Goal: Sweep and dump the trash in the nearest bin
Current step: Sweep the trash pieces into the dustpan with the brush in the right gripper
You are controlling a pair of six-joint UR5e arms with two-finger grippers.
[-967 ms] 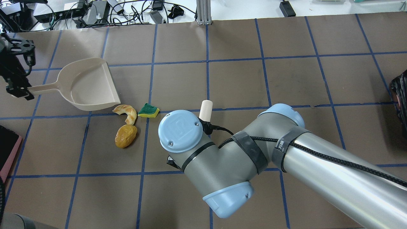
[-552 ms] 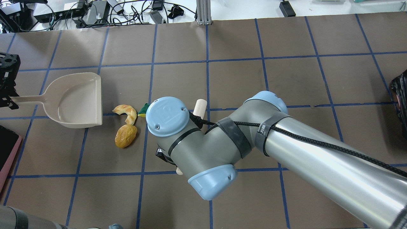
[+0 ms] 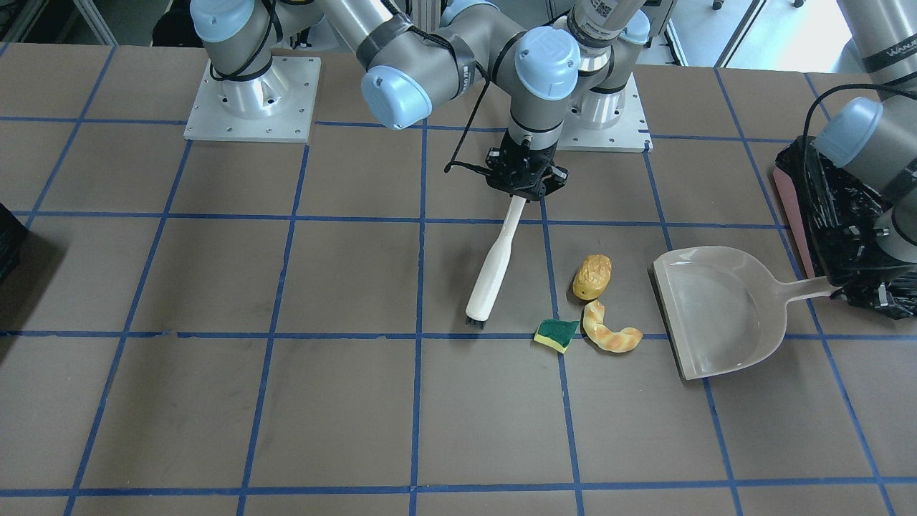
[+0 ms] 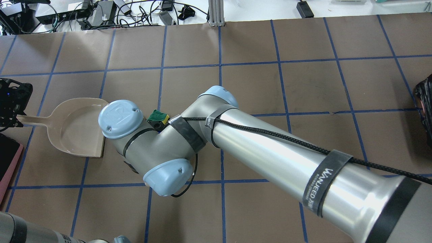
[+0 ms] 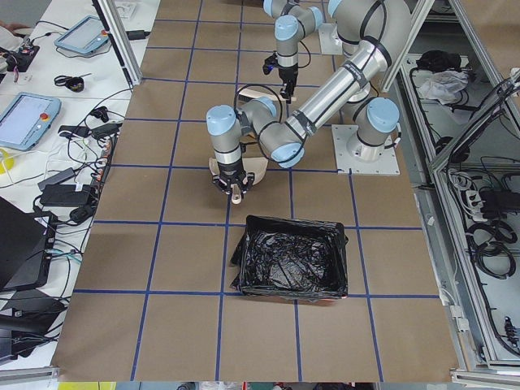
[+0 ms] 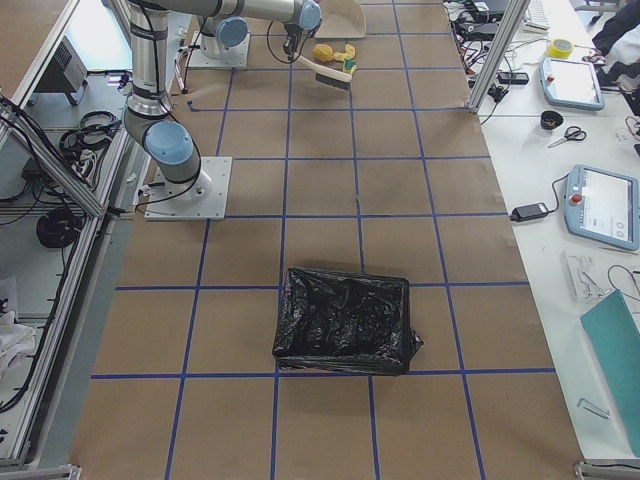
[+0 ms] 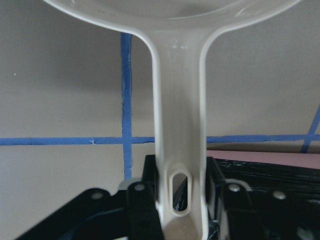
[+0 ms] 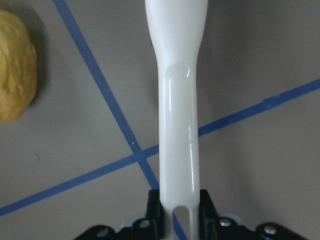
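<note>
Overhead, right arm (image 4: 270,158) hides potato (image 3: 592,276), croissant (image 3: 609,331), brush (image 3: 493,269)

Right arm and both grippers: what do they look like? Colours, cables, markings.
Right arm: silver tube links, grey joint housings, round light-blue caps, one embossed with a logo. A black braided cable runs along it under black straps; one strap carries white lettering. Left arm has the same scheme. Right gripper and left gripper are black, two-fingered, with screw heads.

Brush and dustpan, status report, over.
Right gripper shut on brush; left gripper shut on dustpan handle. Potato, sponge, croissant lie between brush and dustpan, none swept in. Nothing blocking.
</note>
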